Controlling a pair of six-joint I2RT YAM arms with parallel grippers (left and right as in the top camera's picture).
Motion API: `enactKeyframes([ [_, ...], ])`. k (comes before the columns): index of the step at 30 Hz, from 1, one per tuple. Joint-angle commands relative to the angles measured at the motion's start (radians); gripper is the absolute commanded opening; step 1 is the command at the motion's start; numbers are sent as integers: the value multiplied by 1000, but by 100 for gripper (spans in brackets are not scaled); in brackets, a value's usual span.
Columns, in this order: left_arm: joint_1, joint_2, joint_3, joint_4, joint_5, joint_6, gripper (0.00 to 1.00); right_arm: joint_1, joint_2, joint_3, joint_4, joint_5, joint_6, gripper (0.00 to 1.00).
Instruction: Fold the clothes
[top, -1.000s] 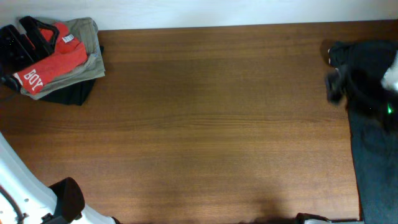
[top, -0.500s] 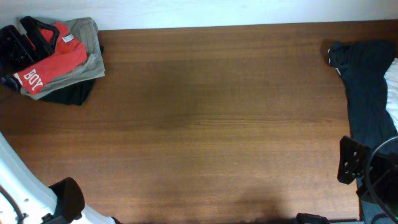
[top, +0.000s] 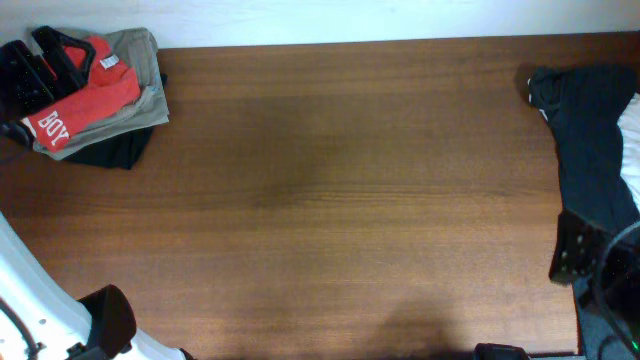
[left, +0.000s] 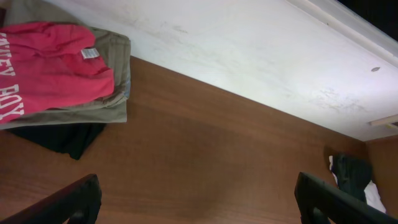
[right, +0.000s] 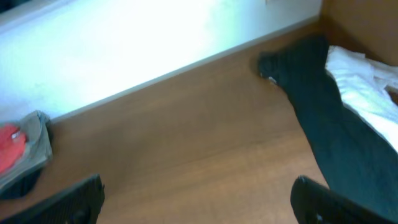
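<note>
Left hand: fingers spread wide, nothing btw them, hanging over bare brown wooden bench. Right hand: likewise spread wide & empty, over the bench toward its near-right part.

Out from the left hand, at the far-left corner of the bench, lies the folded red-orange T-shirt w/ white printed lettering. Legible: "BOY" in white caps at its near-left end. In the left wrist view a second line beside it is cut by the frame edge and seems to end "EY". A small white neck label sits at the opposite end, print too small to read. Long axis runs diag. in the overhead view: lettering end toward near-left, label end toward the white wall & rightward.

The T-shirt lies flat on a folded khaki-olive garment, which sits on a black garment that sticks out on the near side. A black angular object overlaps the T-shirt's left side; can't tell what it is.

Far-right corner, well apart from the T-shirt: a long dark crumpled garment runs along the right edge, w/ a white cloth touching it.
</note>
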Motion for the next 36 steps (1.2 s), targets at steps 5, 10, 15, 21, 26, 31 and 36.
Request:
enactKeyframes([
  [5, 5, -10, -3, 2, 10, 6, 99, 89, -254, -818, 682, -14, -64, 99],
  [10, 5, -10, -3, 2, 10, 6, 99, 159, -514, -1362, 1162, -72, -184, 99],
  [15, 5, -10, -3, 2, 10, 6, 99, 183, -739, -1702, 1480, -136, -237, 99],
  [21, 5, -10, -3, 2, 10, 6, 99, 182, -881, -1896, 1670, -194, -315, 99],
  [26, 5, -10, -3, 2, 10, 6, 99, 182, -913, -1930, 1661, -86, -314, 99],
  [31, 5, -10, -3, 2, 10, 6, 99, 182, -913, -1930, 1514, -41, -314, 99],
  [36, 5, -10, -3, 2, 10, 6, 99, 183, -913, -1930, 1437, -43, -303, 99],
])
